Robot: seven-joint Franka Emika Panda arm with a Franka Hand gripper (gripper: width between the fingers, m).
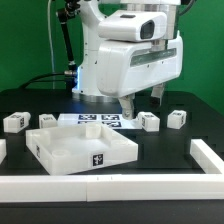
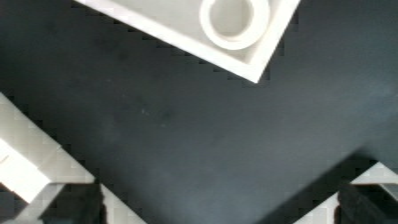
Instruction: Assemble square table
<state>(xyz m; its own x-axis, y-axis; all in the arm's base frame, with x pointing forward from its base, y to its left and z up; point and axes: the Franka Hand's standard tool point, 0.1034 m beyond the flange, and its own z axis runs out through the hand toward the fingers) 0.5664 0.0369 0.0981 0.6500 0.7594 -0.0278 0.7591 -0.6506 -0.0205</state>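
The arm (image 1: pixel 125 50) cut off much of the back of the surface (image 1: pixel 160 150) in the exterior view, and its upper part ran out of the picture. The gripper (image 1: pixel 142 104) hung low in front of the marker board (image 1: pixel 100 122). Its jaws were spread wide, with nothing between them. In the wrist view only blurred fingertips (image 2: pixel 54 205) showed at the edge, with bare black surface between them.

The wrist view also caught a white corner (image 2: pixel 240 40) with a round socket. It was cropped, and I cannot tell for sure which part it belonged to.

The square panel (image 1: pixel 60 150) lay flat near the front white bar (image 1: pixel 110 188), rim upward. It was turned at a slant, with one corner toward the camera and a tagged wall facing forward. Being square, it had no long axis.

Four legs lay apart from it in a loose row. The leftmost leg (image 1: pixel 14 122) and second leg (image 1: pixel 47 119) were at the exterior view's left of the marker board. The third leg (image 1: pixel 148 121) and rightmost leg (image 1: pixel 177 118) were at its right. They were too small to tell which way they pointed.
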